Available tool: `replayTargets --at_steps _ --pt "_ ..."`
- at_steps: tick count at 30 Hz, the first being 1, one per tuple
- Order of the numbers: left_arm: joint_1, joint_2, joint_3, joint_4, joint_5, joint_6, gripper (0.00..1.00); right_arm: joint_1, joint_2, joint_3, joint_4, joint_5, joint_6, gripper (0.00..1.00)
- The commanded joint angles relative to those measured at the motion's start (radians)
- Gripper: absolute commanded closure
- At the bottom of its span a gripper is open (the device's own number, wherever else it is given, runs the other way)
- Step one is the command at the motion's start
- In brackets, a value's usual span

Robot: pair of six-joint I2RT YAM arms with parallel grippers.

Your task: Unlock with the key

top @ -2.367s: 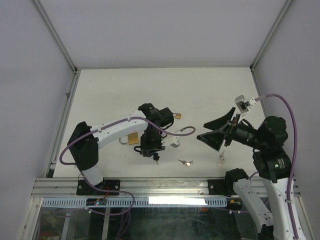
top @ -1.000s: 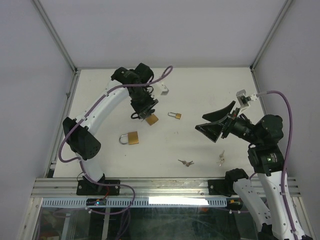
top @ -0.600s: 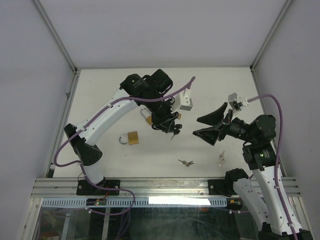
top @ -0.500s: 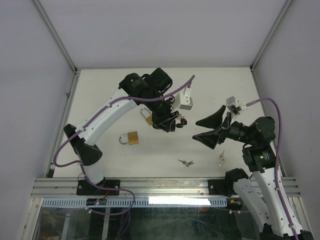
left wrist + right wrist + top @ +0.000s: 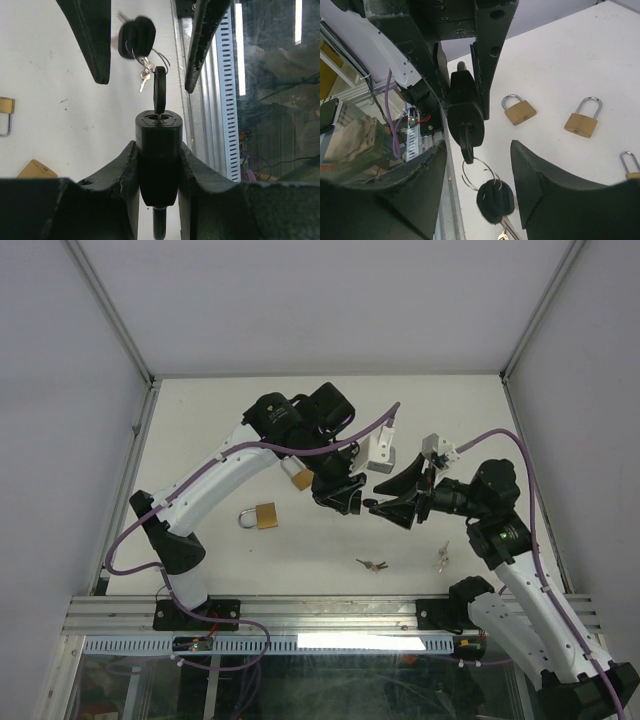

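- Holding the black padlock (image 5: 157,150) up off the tabletop (image 5: 430,420): left jaws are clamped on its body, keyhole end facing the right arm.
- The key (image 5: 160,92) sits in the keyhole with its black head sticking out. A ring with a second black-headed key (image 5: 492,200) hangs off it.
- Right jaws are apart, one finger on each side of the key head. No contact, as far as the right wrist view shows.
- Progress, my read: lock is picked up and presented, key is in. Left to do: pinch the key head, turn it, get the shackle to release.
- The shackle end is hidden behind the left jaws, so I can't tell whether it's locked or popped.
- Next move needs the right jaws centred on the flat of the key head. The dangling ring could snag a finger.
- Also on the tabletop: three brass padlocks (image 5: 520,111), and two small loose key sets (image 5: 372,564) towards the near edge, well apart from the black one.
- Containers: no box, tray or bin shows in any view, so no contents to report.
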Motion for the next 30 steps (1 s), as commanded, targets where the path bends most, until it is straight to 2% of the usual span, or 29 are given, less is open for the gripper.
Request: replayTargets --at_steps 1,6,11,15,17,19,26,30 --pt "-0.011 -0.06 0.058 0.062 0.051 0.019 1.0 0.017 0.006 0.014 0.093 -0.004 -0.03 0.49" --pt "-0.014 -0.053 0.068 0.065 0.042 0.02 1.0 0.049 -0.001 0.006 0.106 0.016 -0.027 0.65" --pt "-0.014 -0.048 0.085 0.078 0.037 0.006 1.0 0.081 -0.001 0.007 0.059 0.032 -0.042 0.71" --pt "-0.017 -0.048 0.083 0.082 0.04 0.003 1.0 0.091 -0.015 0.005 0.045 0.055 -0.051 0.8" --pt "-0.021 -0.046 0.083 0.082 0.041 0.001 1.0 0.094 -0.016 0.012 0.051 0.055 -0.043 0.87" --pt "-0.025 -0.044 0.087 0.084 0.04 -0.003 1.0 0.1 -0.013 0.024 0.045 0.048 -0.036 1.0" --pt "-0.026 -0.043 0.124 0.135 0.002 -0.04 1.0 0.106 -0.021 0.027 -0.06 0.039 -0.08 1.0" --pt "-0.03 -0.078 0.088 0.263 -0.073 -0.091 1.0 0.107 0.017 0.025 -0.005 0.079 0.091 1.0"
